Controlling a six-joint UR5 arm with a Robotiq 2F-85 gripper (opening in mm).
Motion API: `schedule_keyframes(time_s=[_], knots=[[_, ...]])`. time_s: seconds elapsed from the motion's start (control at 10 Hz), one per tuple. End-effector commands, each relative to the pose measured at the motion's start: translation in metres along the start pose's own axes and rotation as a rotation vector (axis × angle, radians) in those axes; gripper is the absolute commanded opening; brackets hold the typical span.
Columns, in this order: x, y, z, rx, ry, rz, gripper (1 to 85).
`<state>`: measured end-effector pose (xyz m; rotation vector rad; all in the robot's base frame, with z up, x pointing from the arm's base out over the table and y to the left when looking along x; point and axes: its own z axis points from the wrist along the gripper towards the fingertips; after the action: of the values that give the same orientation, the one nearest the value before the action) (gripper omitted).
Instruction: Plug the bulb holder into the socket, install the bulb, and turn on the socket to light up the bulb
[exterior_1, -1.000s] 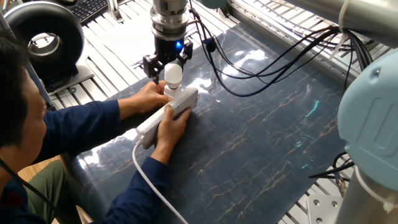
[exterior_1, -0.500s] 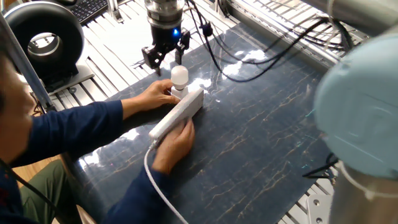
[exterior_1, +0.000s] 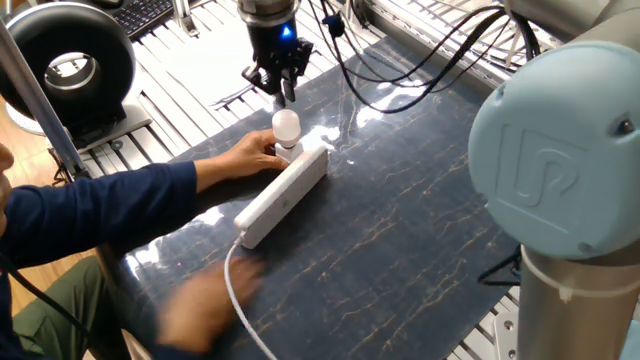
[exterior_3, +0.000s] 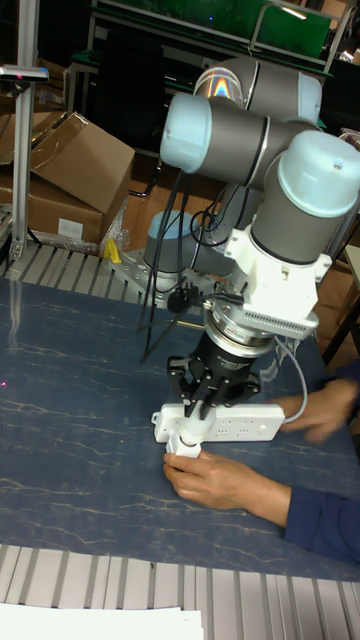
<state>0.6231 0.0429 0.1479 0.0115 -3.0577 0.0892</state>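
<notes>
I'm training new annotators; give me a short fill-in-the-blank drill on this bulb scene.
1. The bulb stands upright on the ____.
2. The claw hangs ____ the bulb without touching it.
3. A person's hand rests beside the ____.
Missing words: socket; above; bulb

Standing upright at the far end of the socket (exterior_1: 283, 195), on the dark marbled table (exterior_1: 420, 230): the bulb (exterior_1: 287, 125). Hovering just above it, fingers nearly together: the gripper (exterior_1: 283, 92). Touching the bulb's base: a person's hand (exterior_1: 255, 152).
</notes>
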Motion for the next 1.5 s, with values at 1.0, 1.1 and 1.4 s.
schedule_keyframes(time_s=[1.0, 1.1, 1.4], knots=[[0.016, -0.017, -0.001, -0.064, -0.03, 0.01, 1.3], [0.017, -0.016, -0.001, -0.07, -0.027, 0.012, 1.3], [0.018, -0.015, 0.0, -0.078, -0.022, 0.01, 1.3]])
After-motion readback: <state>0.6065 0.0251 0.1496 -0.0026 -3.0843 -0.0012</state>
